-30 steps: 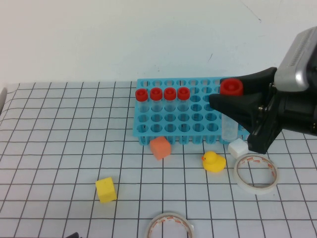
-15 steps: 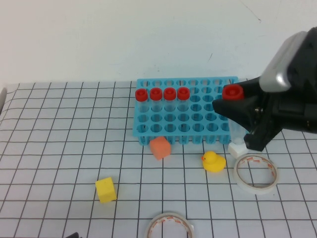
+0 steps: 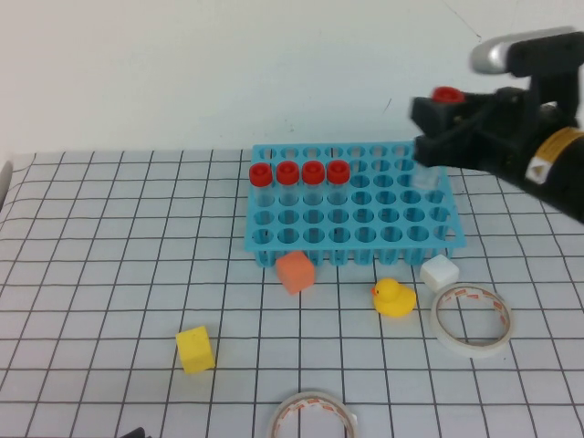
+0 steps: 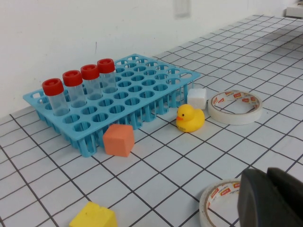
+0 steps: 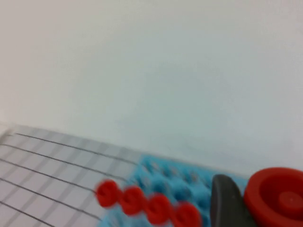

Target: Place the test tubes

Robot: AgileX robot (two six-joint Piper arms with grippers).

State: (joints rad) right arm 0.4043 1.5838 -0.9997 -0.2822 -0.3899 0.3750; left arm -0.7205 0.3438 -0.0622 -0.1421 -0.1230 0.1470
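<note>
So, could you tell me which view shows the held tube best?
The high view: the tube sits in the right gripper above the rack's right end. The right wrist view shows only its cap; the left wrist view misses it, showing the shut left gripper by a tape roll.

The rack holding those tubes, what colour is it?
Light blue; the left wrist view shows the rack best.

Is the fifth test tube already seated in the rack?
No: the right gripper holds the tube raised above the rack's right end; the left gripper rests shut by the near tape roll.
</note>
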